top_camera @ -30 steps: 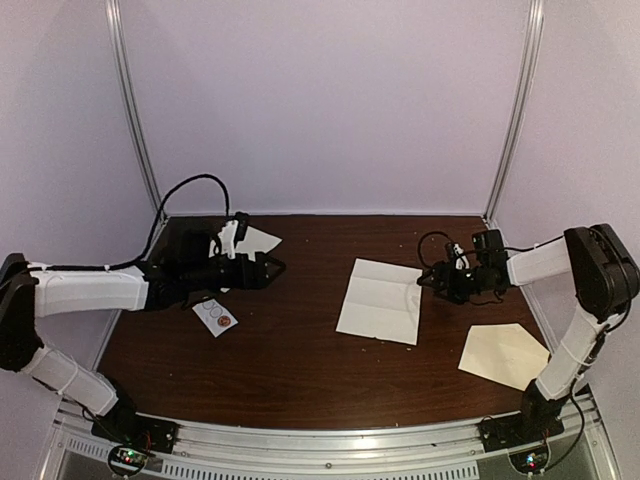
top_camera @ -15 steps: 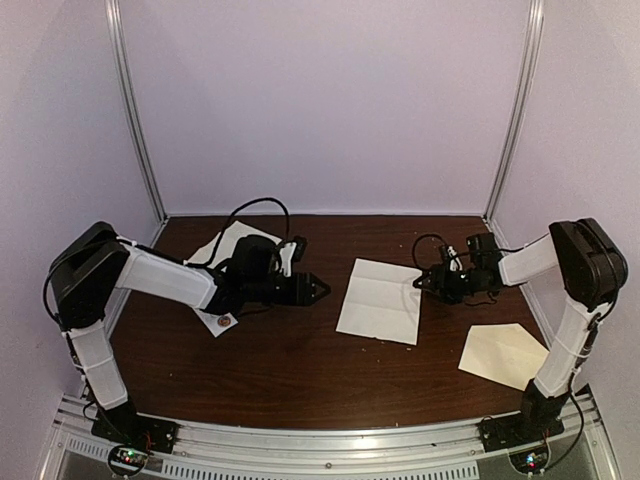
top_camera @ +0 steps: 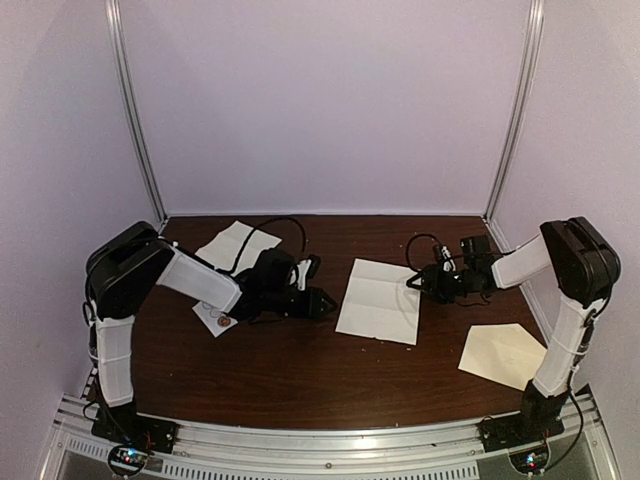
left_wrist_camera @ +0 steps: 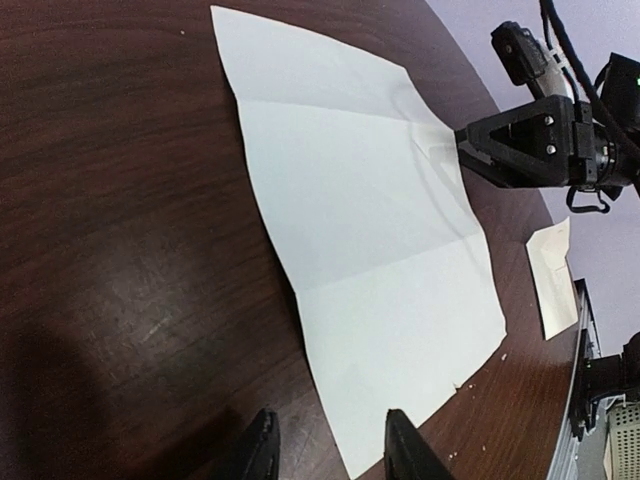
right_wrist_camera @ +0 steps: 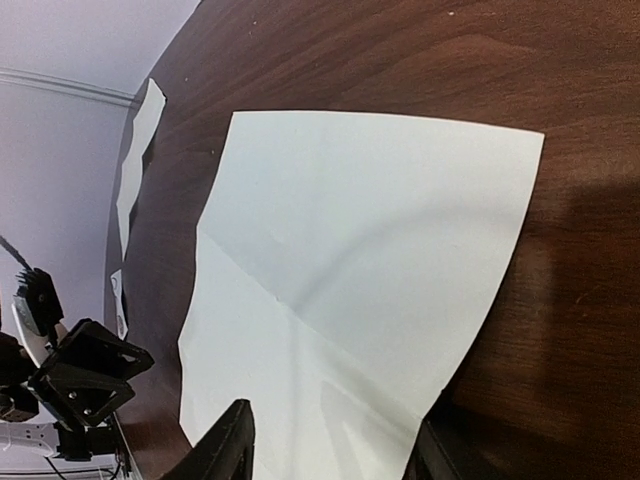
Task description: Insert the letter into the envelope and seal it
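Note:
The letter, a white creased sheet, lies flat mid-table. My left gripper sits low at its left edge, open. In the left wrist view the letter has its near corner between my fingertips, gripper. My right gripper is at the sheet's right edge, open. In the right wrist view the gripper straddles the letter, whose edge lies between the jaws. The cream envelope lies flap out at the near right, apart from both grippers.
A second white sheet lies at the back left, behind the left arm. A small sticker card lies partly under the left forearm. The envelope shows at the table's right edge in the left wrist view.
My left arm has swung from the back left across to the letter's left edge, its jaws narrowing. My right gripper has crept left onto the letter's right edge, its jaws narrowing too.

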{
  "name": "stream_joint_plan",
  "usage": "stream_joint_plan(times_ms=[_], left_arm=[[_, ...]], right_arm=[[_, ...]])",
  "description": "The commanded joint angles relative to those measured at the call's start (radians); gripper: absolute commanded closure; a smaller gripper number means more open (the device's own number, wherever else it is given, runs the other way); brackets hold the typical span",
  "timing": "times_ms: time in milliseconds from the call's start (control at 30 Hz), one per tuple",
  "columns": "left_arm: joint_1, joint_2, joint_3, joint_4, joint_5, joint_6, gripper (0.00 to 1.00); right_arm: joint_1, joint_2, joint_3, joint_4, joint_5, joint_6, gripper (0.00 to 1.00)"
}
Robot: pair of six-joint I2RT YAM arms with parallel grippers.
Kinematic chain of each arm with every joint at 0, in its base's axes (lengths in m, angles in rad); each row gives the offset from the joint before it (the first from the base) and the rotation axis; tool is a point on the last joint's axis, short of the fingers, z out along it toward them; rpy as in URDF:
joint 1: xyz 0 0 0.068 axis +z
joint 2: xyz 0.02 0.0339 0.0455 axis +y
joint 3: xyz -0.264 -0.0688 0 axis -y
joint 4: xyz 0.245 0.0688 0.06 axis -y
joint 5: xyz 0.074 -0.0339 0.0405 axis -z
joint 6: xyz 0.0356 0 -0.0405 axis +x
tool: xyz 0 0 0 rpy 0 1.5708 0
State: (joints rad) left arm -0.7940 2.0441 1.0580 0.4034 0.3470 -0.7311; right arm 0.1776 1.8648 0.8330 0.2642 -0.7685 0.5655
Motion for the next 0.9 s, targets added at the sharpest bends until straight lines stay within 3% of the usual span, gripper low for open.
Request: stream_joint_plan(times_ms=[0, 267, 600, 767, 867], left_arm=[[-0.01, 0.061, 0.042, 0.043, 0.038, 0.004, 0.65], [-0.014, 0.104, 0.075, 0.02, 0.044, 0.018, 0.71], [-0.014, 0.114, 0.074, 0.015, 0.04, 0.019, 0.73], [-0.014, 0.078, 0.054, 0.034, 0.009, 0.019, 0.74], [-0.014, 0.002, 0.012, 0.062, -0.037, 0.029, 0.73]], right_arm=[[0.025, 0.035, 0.012, 0.053, -0.01, 0.047, 0.5], [0.052, 0.055, 0.009, 0.151, -0.038, 0.123, 0.58], [0.061, 0.024, -0.031, 0.293, -0.097, 0.213, 0.8], [0.062, -0.015, -0.04, 0.293, -0.1, 0.2, 1.0], [0.061, -0.052, -0.047, 0.29, -0.098, 0.188, 1.0]])
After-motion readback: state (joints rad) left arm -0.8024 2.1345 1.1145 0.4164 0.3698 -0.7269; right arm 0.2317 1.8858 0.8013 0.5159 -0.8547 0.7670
